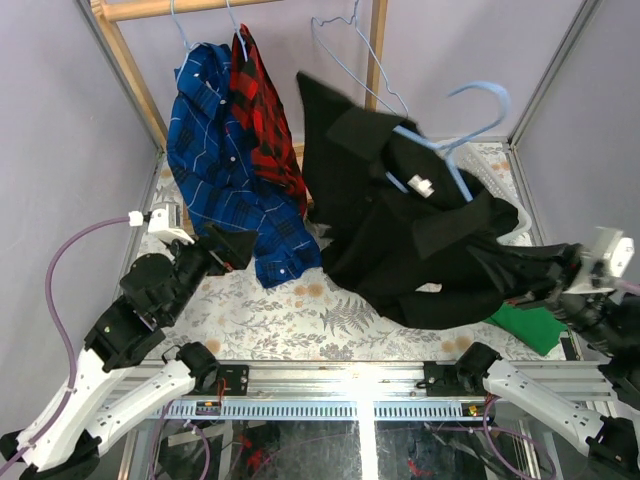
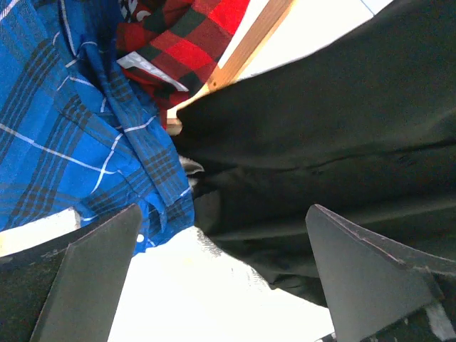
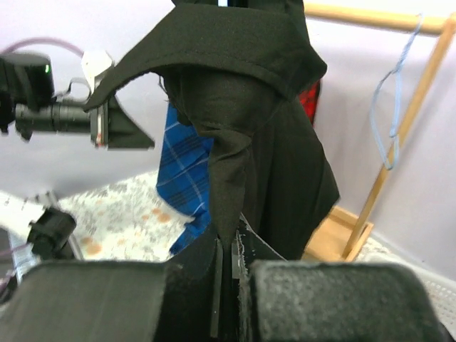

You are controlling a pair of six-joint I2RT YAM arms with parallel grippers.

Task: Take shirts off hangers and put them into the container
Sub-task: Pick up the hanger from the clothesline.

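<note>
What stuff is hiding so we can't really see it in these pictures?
- White basket: top view, almost all covered by the black shirt; only a bit of rim shows.
- Green cloth: top view, partly tucked under the black shirt.
- Right claw: top view, buried in black fabric; only the right wrist view shows it pinched shut on the shirt.
- How many black shirts: the dark folds merge, cannot tell.

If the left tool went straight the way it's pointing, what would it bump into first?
Probably the black shirt, hanging straight ahead of the open left tool. The blue shirt hangs just beside that line and might get brushed; which is nearer is hard to tell.
</note>
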